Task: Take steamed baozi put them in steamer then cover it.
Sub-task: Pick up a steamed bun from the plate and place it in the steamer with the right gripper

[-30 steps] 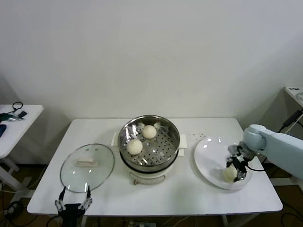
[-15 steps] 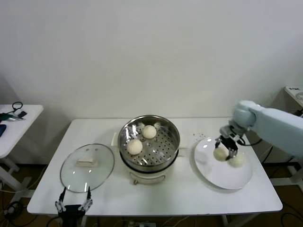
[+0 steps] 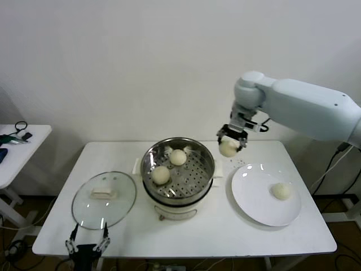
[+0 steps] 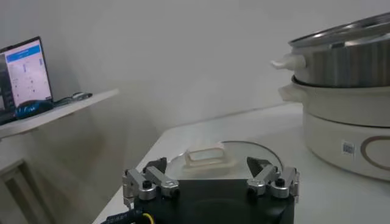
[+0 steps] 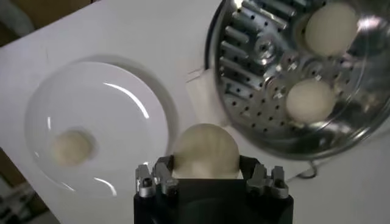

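Carried baozi [image 3: 228,148] airborne, clenched between fingers of right end effector [image 3: 231,138], just off steamer [image 3: 177,169] rim at 2 o'clock, above tabletop [image 3: 225,226]. Two baozi [image 3: 161,175] on perforated tray inside steamer. One baozi [image 3: 281,191] on white plate [image 3: 254,197], 3 o'clock of steamer. Cover [image 3: 104,199] flat on tabletop at 8 o'clock. Left end effector [image 3: 86,243] parked beside cover at tabletop's near edge, fingers spread, grasping nothing.
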